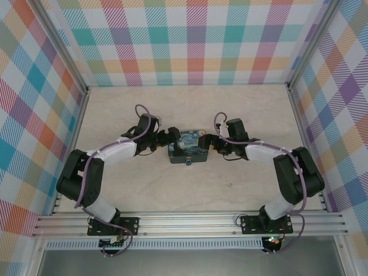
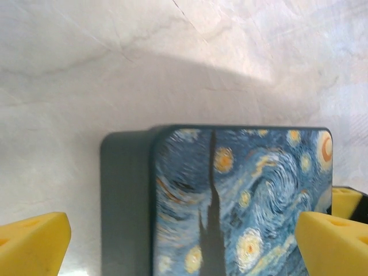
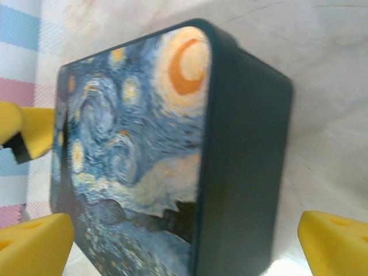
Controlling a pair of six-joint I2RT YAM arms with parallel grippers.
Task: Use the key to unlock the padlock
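The dark-blue starry-night box [image 1: 188,146] lies mid-table with both grippers at its ends. A tiny padlock [image 1: 188,163] hangs at the box's near edge, too small to make out in detail. A small pale speck, the key [image 1: 230,185], lies on the table right of and nearer than the box. My left gripper [image 1: 167,140] is open at the box's left end; its yellow fingers [image 2: 34,241] stand wide on either side of the box [image 2: 241,201]. My right gripper [image 1: 211,142] is open at the right end, its fingers [image 3: 333,241] spread around the box [image 3: 172,161].
Checkered walls [image 1: 190,40] close off the back and both sides. A metal rail [image 1: 190,221] with the arm bases runs along the near edge. A pad of the other gripper shows past the box in each wrist view. Bare marble tabletop [image 1: 144,190] surrounds the box.
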